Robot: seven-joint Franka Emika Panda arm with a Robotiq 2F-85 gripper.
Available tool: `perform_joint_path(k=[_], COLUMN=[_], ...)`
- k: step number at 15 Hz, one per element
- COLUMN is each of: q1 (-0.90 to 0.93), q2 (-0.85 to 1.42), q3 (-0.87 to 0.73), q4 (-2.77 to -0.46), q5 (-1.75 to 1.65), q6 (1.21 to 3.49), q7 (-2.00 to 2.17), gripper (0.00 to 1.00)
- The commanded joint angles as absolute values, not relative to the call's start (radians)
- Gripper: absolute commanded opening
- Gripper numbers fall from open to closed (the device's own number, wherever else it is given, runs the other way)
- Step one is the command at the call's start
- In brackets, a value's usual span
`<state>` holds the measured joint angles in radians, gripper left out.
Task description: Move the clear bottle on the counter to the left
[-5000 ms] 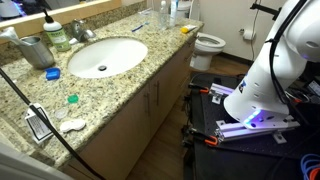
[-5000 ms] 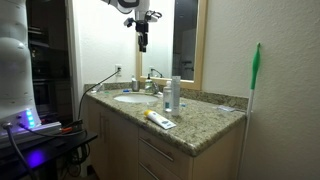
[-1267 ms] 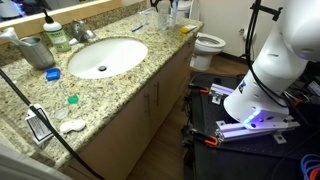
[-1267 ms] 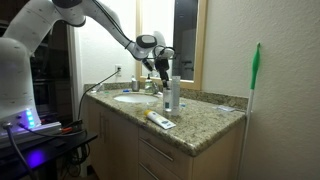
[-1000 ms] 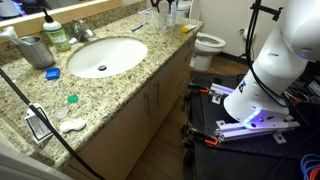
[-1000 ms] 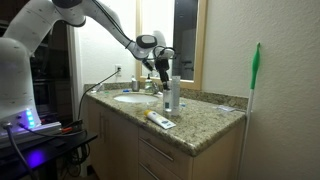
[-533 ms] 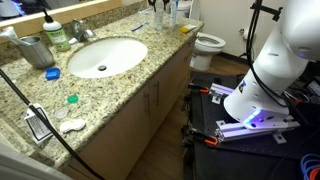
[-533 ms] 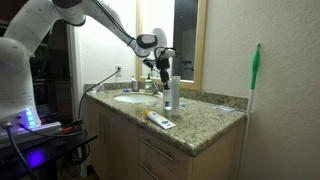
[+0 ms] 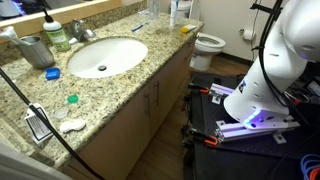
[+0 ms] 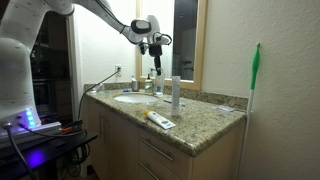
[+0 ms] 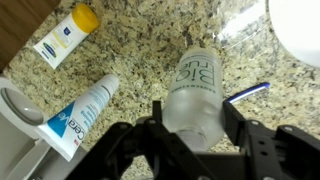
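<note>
Gone up since half a second ago: raised from beside the white-and-blue bottle (image 10: 175, 92) to the upper middle of an exterior view, taking the clear bottle (image 11: 195, 75) off the counter (image 9: 115, 95).

Nearest, at lower centre of the wrist view: held by the gripper (image 11: 192, 112), jaws drawn in narrow and clamped on the clear bottle's upper part, one finger each side, close to the printed label. Hangs above the granite, touching nothing else.

Likely light, though how full cannot be told. Thin-walled and springy by the look of it, and smooth enough to slip. Best gripped mid-body, firm without crushing, not up at the cap.

Counted in the wrist view:
- one clear bottle
- one white-and-blue bottle at lower left
- one yellow-capped tube (image 11: 65, 35) at upper left
- one blue toothbrush (image 11: 250, 92) at right
- one sink (image 11: 300, 15), just its rim in the upper right corner
</note>
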<state>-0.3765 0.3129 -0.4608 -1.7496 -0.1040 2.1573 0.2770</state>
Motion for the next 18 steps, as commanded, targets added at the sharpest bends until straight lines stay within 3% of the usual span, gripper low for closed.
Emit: perform_joint_path(k=[1,6,7,10,11,18], q1=[-0.293,-0.209,-0.243,-0.214,-0.216,-0.061], q2=[0.099,-0.105,0.000,-0.071,-0.078,-0.276], q3=[-0.418,-0.286,-0.307,-0.260,-0.261,-0.055], q4=[-1.957,-2.201,-2.085,-2.167,-2.173,-2.444], q5=[-0.246,-0.296,-0.284,-0.283,-0.283,-0.277], q6=[2.183,2.195,2.159,2.163,2.164,2.243], q7=[0.247,0.228,0.254,0.254,0.253,0.226], gripper=[0.35,0.35,0.60,0.60,0.35,0.35])
